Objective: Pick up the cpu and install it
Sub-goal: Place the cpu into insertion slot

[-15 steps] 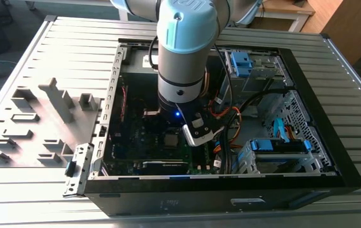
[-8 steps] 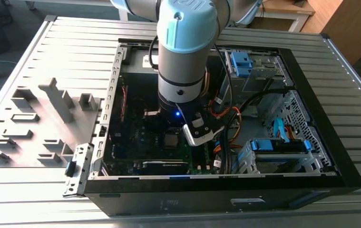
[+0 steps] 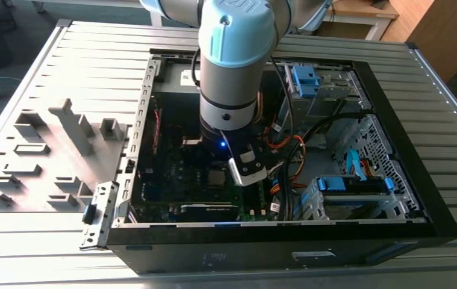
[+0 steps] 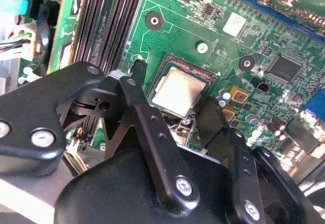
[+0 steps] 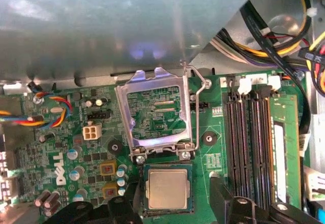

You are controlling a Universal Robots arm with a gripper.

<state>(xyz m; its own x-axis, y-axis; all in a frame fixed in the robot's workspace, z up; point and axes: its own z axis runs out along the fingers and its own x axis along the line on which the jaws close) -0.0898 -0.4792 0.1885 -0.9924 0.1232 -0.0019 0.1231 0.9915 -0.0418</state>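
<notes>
Gripper: my gripper (image 4: 175, 94) is spread, its two black fingers (image 4: 147, 117) standing one on either side of the chip and pinching nothing.
Cpu: the cpu (image 5: 167, 189) lies flat in its socket (image 4: 188, 67), dull silver top up, square with the frame.
Contact: in the first wrist view there is a clear gap between one finger and the chip's edge. The other finger stands close beside the socket rim, and I cannot tell whether it touches.
Load plate: the metal load plate (image 5: 123, 112) is swung open beside the socket, its hinge end just next to the chip. Green board shows through its square window.
Lever: the thin wire lever (image 5: 193, 112) is raised along the side of the open plate.
Motherboard: the green motherboard (image 4: 177, 26) spreads around the socket, with small capacitors and mounting holes nearby.
Memory slots: long black memory slots (image 5: 249, 148) run beside the socket, on the far side of one finger.
Cables: bundled yellow, black and orange cables (image 5: 284, 36) hang beyond the memory slots.
Arm: in the exterior view my arm (image 3: 232, 66) reaches straight down into the open computer case (image 3: 252, 253).
Case: it lies on its side on the ribbed metal bench (image 3: 91, 54), open face up.
Fixture: a grey fixture tray (image 3: 43, 162) with upright pegs and slots sits on the bench at the exterior view's left, just beside the case.
</notes>
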